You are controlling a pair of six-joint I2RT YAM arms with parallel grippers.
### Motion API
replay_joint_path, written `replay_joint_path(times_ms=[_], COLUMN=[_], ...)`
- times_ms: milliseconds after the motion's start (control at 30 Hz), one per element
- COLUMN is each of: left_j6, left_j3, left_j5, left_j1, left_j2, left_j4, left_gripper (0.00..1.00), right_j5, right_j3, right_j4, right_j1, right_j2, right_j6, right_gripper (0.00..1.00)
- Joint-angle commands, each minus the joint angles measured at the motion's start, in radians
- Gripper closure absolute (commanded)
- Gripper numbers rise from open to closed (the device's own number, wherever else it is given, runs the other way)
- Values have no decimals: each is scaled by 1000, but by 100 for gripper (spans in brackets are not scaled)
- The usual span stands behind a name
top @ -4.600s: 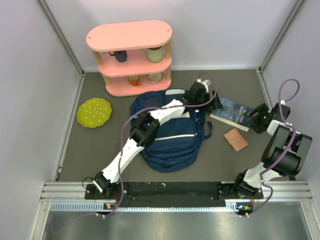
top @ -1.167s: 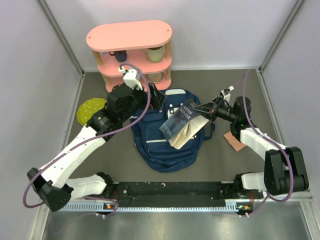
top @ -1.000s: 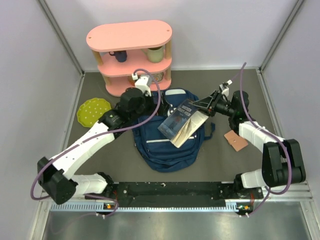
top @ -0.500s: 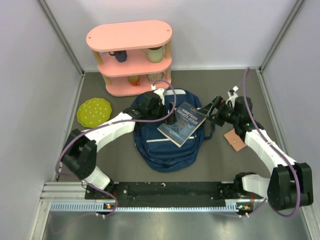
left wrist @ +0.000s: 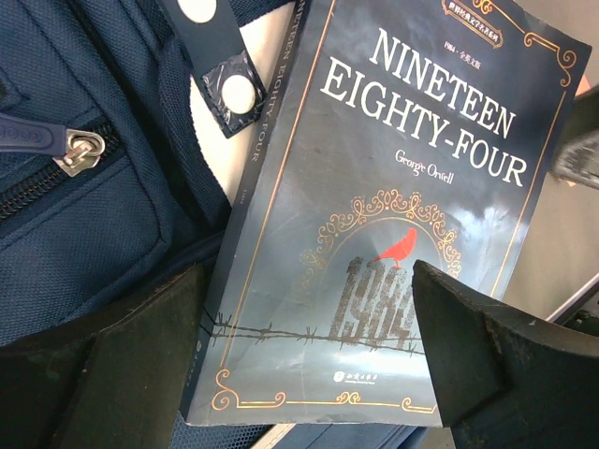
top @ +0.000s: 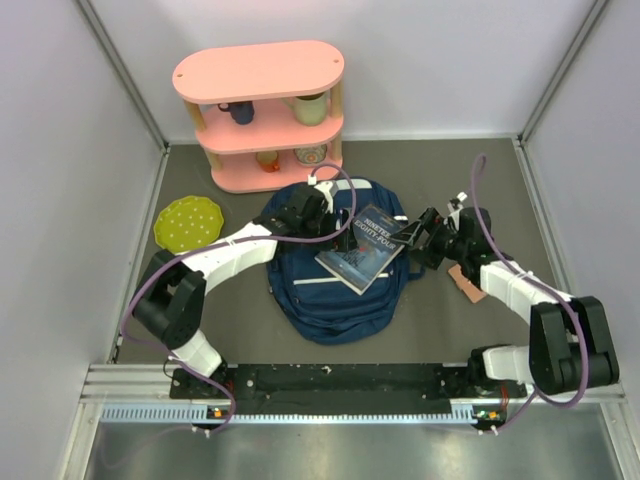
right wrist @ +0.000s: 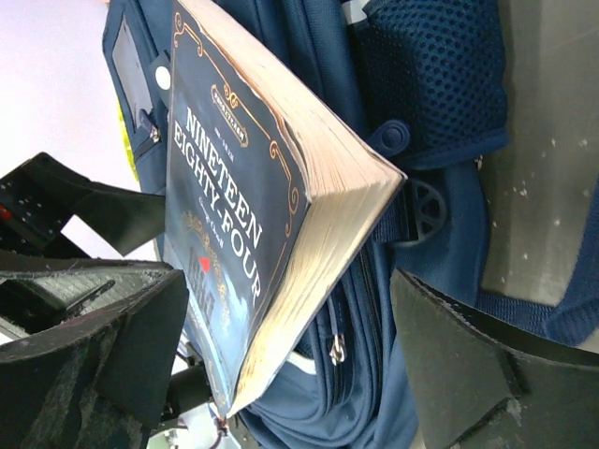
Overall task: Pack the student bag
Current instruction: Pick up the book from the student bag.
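book (top: 362, 250) lies on student bag (top: 330, 302); left tool (left wrist: 309, 318) and right tool (right wrist: 288, 309) both spread wide.

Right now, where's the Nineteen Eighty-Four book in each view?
Top external: the book is at centre, cover up, over the student bag.
Left wrist: book fills the middle and right, cover facing the camera.
Right wrist: book is centre-left, seen obliquely, page edge showing.
Shared landmark: the navy student bag beneath it.
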Motion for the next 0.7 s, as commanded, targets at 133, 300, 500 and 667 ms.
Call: replay_joint_path(times_ms=[133, 300, 500, 667], left_j6=[-20, -28, -32, -37], left_j3=[-18, -30, -48, -50], left_j5=[93, 139, 147, 149], left_j1=[3, 2, 2, 0], left_j2=[33, 33, 26, 26], left_j4=[96, 126, 155, 157], left_gripper=[8, 11, 14, 15], right_j5=[-68, -65, -88, -102], right_j3=[-4, 16, 17, 30], right_j4=[273, 284, 326, 304], right_j1=[11, 11, 12, 11], right_j2=[108, 139, 150, 110], right_j6=[97, 88, 91, 74], right_gripper=[30, 53, 85, 100])
